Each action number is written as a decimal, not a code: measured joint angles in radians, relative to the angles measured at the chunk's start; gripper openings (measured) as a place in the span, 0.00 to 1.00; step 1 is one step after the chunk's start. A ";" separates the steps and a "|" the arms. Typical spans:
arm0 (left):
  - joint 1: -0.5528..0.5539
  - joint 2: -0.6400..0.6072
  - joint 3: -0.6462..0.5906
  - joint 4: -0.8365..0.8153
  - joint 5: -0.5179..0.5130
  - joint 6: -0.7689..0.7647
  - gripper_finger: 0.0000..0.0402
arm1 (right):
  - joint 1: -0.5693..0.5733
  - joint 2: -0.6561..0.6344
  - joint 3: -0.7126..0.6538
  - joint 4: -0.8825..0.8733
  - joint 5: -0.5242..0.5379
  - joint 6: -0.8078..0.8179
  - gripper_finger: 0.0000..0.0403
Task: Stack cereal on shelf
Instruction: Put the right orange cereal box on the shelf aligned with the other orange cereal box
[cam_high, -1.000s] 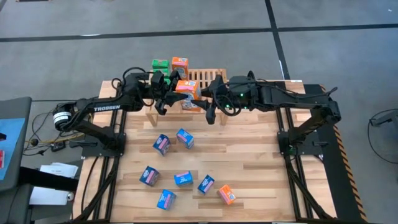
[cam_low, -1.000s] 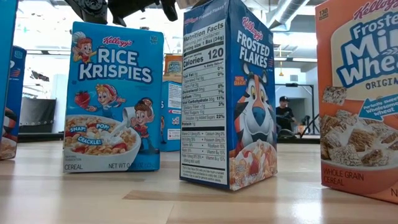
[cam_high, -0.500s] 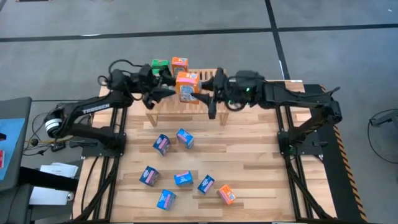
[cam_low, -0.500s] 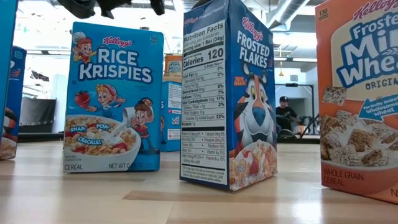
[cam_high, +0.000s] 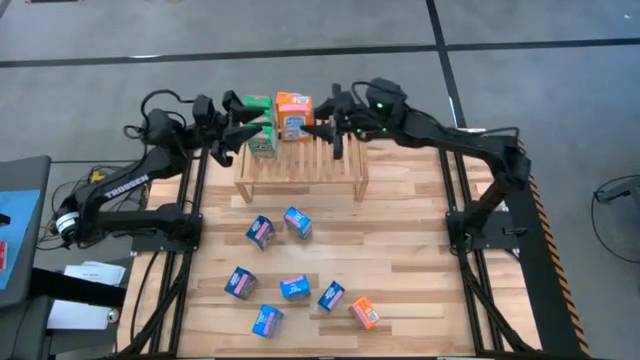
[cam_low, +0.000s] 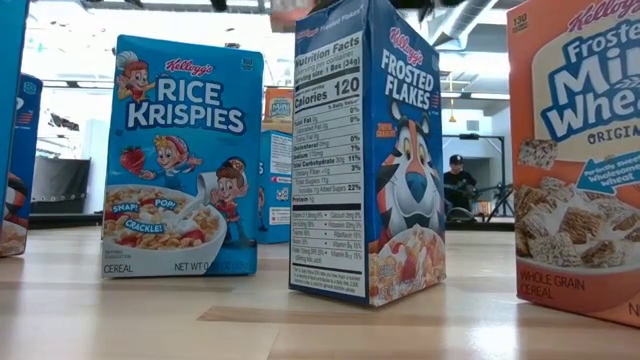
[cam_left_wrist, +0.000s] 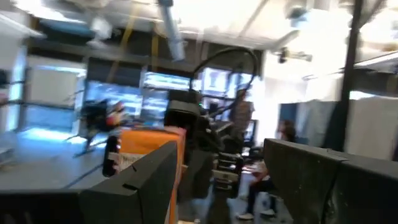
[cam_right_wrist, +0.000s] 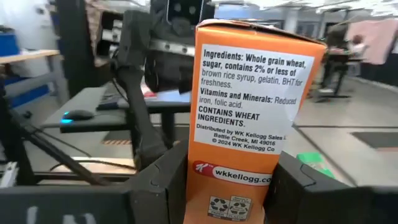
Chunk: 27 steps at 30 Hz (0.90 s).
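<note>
Both arms have swung toward the table's far edge. High view: right gripper (cam_high: 318, 126) clamps an orange cereal box (cam_high: 293, 115) above the shelf (cam_high: 300, 163); left gripper (cam_high: 238, 133), fingers apart, hangs near green boxes (cam_high: 260, 138). Low view: Rice Krispies box (cam_low: 180, 160) and Frosted Flakes box (cam_low: 368, 150) stand upright. Right wrist: fingers (cam_right_wrist: 163, 180) flank the orange box.

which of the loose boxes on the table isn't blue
The orange box nearest the table's front edge, rightmost of the loose group; the other six loose boxes there are blue.
</note>
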 joint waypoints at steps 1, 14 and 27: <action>0.005 -0.007 0.000 -0.014 -0.012 0.004 0.57 | -0.020 0.014 -0.003 0.010 -0.036 0.008 0.44; 0.090 -0.020 0.000 -0.044 -0.058 0.094 0.57 | -0.155 0.216 -0.062 0.366 -0.193 0.015 0.44; 0.190 -0.019 0.000 -0.039 -0.050 0.077 0.57 | -0.158 0.334 -0.070 0.446 -0.233 -0.008 0.44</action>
